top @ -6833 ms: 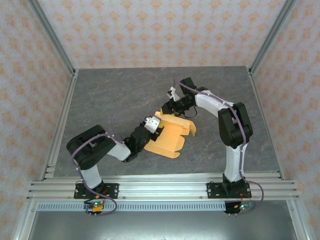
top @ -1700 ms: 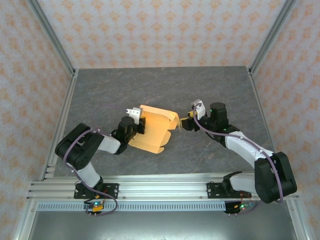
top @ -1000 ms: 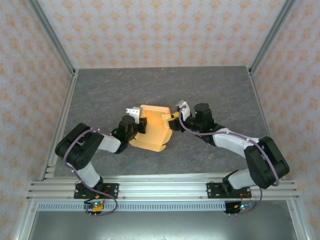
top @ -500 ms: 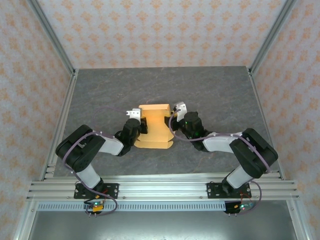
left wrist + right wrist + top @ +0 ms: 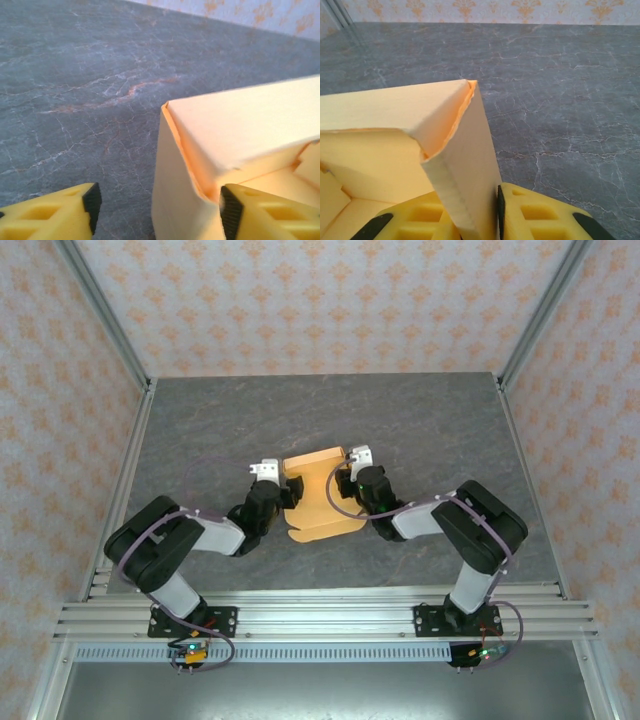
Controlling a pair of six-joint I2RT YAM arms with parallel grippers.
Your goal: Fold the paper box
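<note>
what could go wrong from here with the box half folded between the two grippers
1. The left gripper stands open around the left wall of the paper box without clamping it, so that wall could spring outward and undo the fold.
2. The right gripper pinches the thin right wall alone; a pull or twist might crease the cardboard or drag the box across the table.

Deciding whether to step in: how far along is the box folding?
Done: the light orange-tan cardboard box has side and far walls raised. In hand: right fingers pinch its right wall; left fingers open astride the left wall. Left: near end looks flat, top open.
</note>
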